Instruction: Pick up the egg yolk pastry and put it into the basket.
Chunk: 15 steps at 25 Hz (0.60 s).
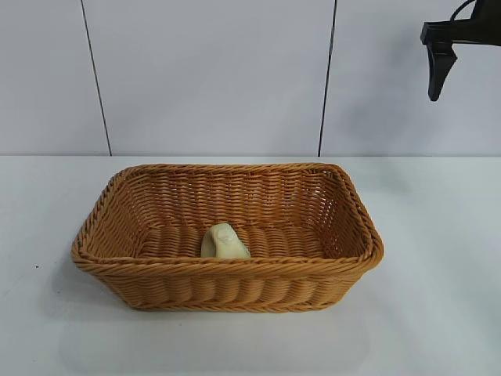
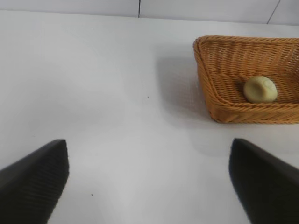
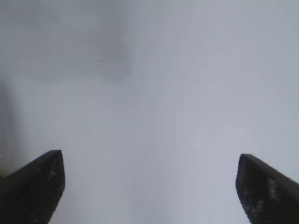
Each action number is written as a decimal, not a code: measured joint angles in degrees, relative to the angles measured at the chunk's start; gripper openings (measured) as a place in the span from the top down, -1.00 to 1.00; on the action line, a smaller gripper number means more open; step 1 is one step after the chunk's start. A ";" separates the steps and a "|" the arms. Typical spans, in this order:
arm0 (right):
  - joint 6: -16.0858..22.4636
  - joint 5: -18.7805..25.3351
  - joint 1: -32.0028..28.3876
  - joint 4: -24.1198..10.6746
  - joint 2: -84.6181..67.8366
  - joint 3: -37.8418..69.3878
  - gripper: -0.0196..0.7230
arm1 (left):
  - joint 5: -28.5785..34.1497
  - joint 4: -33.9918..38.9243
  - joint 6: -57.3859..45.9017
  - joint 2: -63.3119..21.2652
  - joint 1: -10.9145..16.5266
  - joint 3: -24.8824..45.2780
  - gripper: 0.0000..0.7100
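Observation:
The pale cream-yellow egg yolk pastry [image 1: 225,242] lies inside the golden-brown wicker basket [image 1: 344,188], against its front wall, tilted on its side. The left wrist view also shows the pastry [image 2: 260,89] in the basket [image 2: 205,70]. My left gripper [image 2: 149,179] is open over bare table, well away from the basket, with nothing between its fingers. My right gripper [image 3: 150,184] is open and empty too, high above the table; in the exterior view one of its fingers [image 1: 440,66] hangs at the top right corner.
The white table [image 1: 438,298] surrounds the basket on all sides. A white panelled wall [image 1: 211,78] stands behind it.

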 joint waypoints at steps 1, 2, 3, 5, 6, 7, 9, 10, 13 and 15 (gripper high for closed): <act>-0.06 0.00 0.07 0.29 0.00 0.00 -0.92 | 0.00 0.00 0.00 0.00 0.00 0.00 -0.93; -0.38 -0.10 0.07 0.61 -0.13 0.38 -0.92 | 0.00 0.00 0.00 0.00 0.00 0.00 -0.93; -0.77 -0.15 0.12 1.05 -0.55 1.07 -0.92 | 0.00 0.00 0.00 0.00 0.00 0.00 -0.93; -1.61 -0.15 0.12 1.44 -2.08 4.14 -0.92 | 0.00 0.00 0.00 0.00 0.00 0.00 -0.93; -2.05 -0.15 0.12 1.46 -3.03 6.29 -0.92 | 0.00 0.00 0.00 0.00 0.00 0.00 -0.93; -2.47 -0.15 0.12 1.46 -4.49 8.35 -0.92 | 0.00 0.00 0.00 0.00 0.00 0.00 -0.93; -3.02 -0.09 0.12 1.46 -7.66 13.89 -0.92 | 0.00 0.00 0.00 0.00 0.00 0.00 -0.93; -3.08 -0.09 0.12 1.46 -9.72 16.38 -0.92 | 0.00 0.00 0.00 0.00 0.00 0.00 -0.93; -3.86 0.07 0.12 1.51 -16.32 25.82 -0.92 | 0.00 0.00 0.00 0.00 0.00 0.00 -0.93; -4.11 0.19 0.12 1.51 -21.68 31.67 -0.92 | 0.00 0.00 0.00 0.00 0.00 0.00 -0.93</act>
